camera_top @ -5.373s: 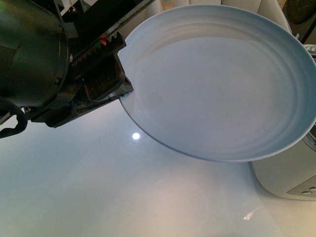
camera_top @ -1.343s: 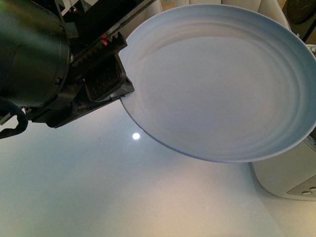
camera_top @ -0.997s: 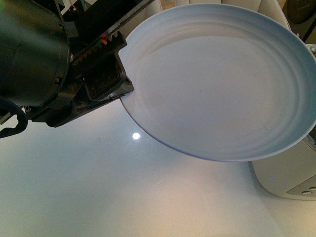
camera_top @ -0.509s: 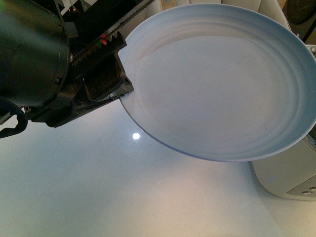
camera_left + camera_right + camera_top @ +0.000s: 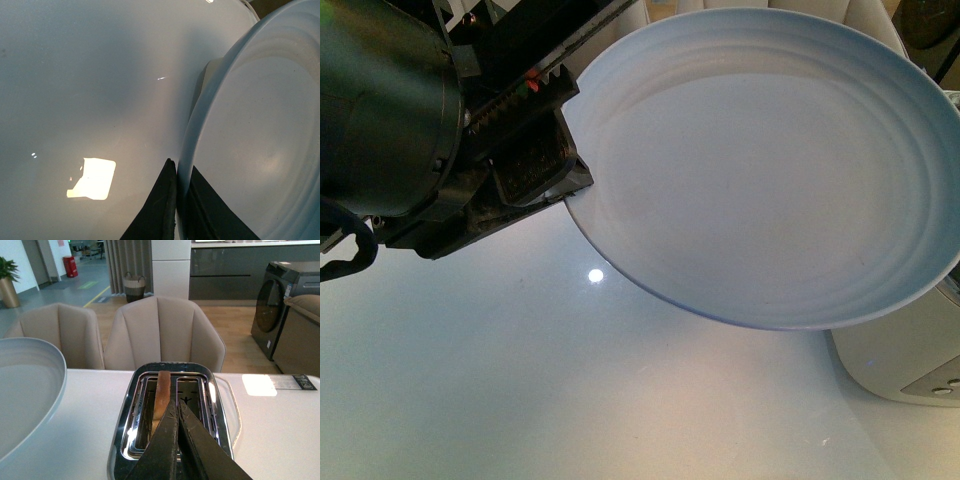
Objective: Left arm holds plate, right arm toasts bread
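Observation:
My left gripper point(image 5: 560, 185) is shut on the rim of the pale blue-white plate point(image 5: 770, 170), which hangs tilted above the table with nothing on it. In the left wrist view the black jaws of that gripper point(image 5: 179, 175) pinch the plate point(image 5: 255, 150) edge from both sides. The bread point(image 5: 162, 390) stands on edge in one slot of the chrome toaster point(image 5: 125, 435), its brown crust showing above the slot. My right gripper point(image 5: 176, 407) hovers over the toaster with its jaws shut and nothing between them, right beside the bread. The plate point(image 5: 25, 390) also shows beside the toaster.
A white toaster body point(image 5: 910, 360) sits under the plate's low edge at the right of the glossy white table point(image 5: 520, 380). Beige chairs point(image 5: 165, 335) stand behind the table. A dark washing machine point(image 5: 282, 305) is further back.

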`<state>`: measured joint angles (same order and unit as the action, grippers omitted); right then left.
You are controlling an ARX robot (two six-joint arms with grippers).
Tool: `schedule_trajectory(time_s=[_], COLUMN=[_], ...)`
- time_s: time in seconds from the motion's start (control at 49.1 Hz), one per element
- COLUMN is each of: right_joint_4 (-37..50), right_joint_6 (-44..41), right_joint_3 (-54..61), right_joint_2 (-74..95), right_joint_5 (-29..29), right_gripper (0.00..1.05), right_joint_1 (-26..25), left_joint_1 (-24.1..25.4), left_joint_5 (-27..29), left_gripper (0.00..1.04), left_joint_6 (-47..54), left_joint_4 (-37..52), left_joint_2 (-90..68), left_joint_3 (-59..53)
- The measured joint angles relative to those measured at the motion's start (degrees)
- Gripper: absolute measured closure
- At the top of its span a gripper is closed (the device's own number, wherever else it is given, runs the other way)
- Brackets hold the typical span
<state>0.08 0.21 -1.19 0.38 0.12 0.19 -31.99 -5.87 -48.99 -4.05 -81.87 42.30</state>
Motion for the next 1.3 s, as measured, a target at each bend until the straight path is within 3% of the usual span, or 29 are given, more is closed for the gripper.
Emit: schedule_trajectory(time_s=[0.081,0.753,1.018,1.18,1.302], right_joint_4=[0.00,0.00,0.00,0.00,0.00], right_joint_6=[-0.04,-0.02,-0.02,-0.02,-0.02], right_joint_3=[0.00,0.00,0.00,0.00,0.00], right_joint_2=[0.00,-0.02,-0.02,-0.02,-0.02], right_joint_5=[0.00,0.00,0.00,-0.02,0.00], right_gripper=[0.97,0.08,0.09,0.09,0.09], right_joint_1=[0.00,0.00,0.00,0.00,0.00], left_joint_1=[0.00,0.00,0.00,0.15,0.55], left_joint_5=[0.11,0.04,-0.02,-3.02,-3.63], left_gripper=[1.02,1.02,1.02,1.02,1.02], left_joint_6=[0.00,0.00,-0.15,-5.66,-6.93], left_joint_4=[0.00,0.00,0.09,12.17,11.82], left_joint_2=[0.00,0.00,0.00,0.33,1.70], left_joint_3=[0.00,0.00,0.00,-2.14,-1.44])
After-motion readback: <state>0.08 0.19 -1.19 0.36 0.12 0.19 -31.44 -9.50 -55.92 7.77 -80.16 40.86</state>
